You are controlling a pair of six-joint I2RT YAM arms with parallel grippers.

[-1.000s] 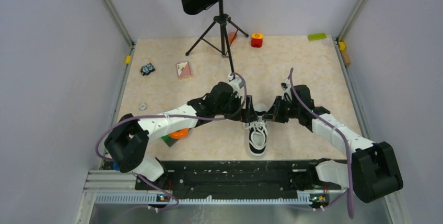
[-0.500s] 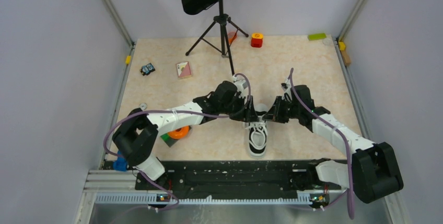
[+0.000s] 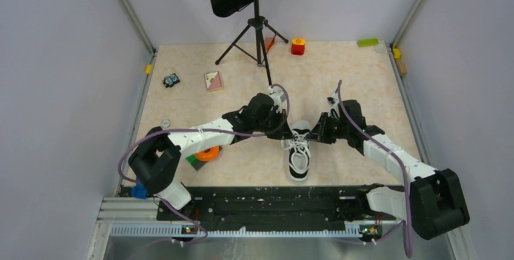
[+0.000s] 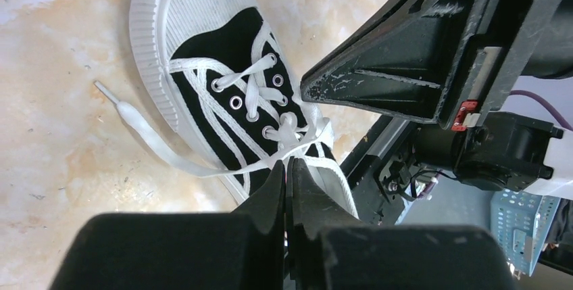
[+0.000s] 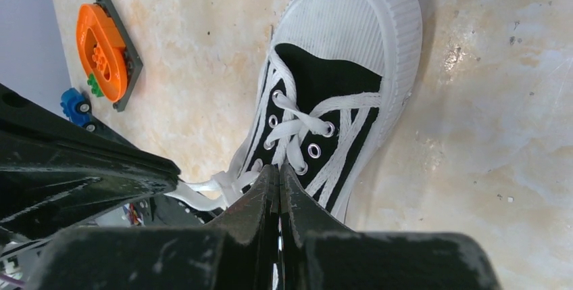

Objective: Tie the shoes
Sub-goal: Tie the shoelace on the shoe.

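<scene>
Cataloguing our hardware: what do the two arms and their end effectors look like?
The left arm and right arm have white links, black joints and looping purple cables. The left end effector and right end effector are black, with tapered, scuffed fingers.

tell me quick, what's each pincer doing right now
left pincer: shut, pinching a white lace at its tips.
right pincer: shut, apparently on another lace strand by the eyelets.
</scene>
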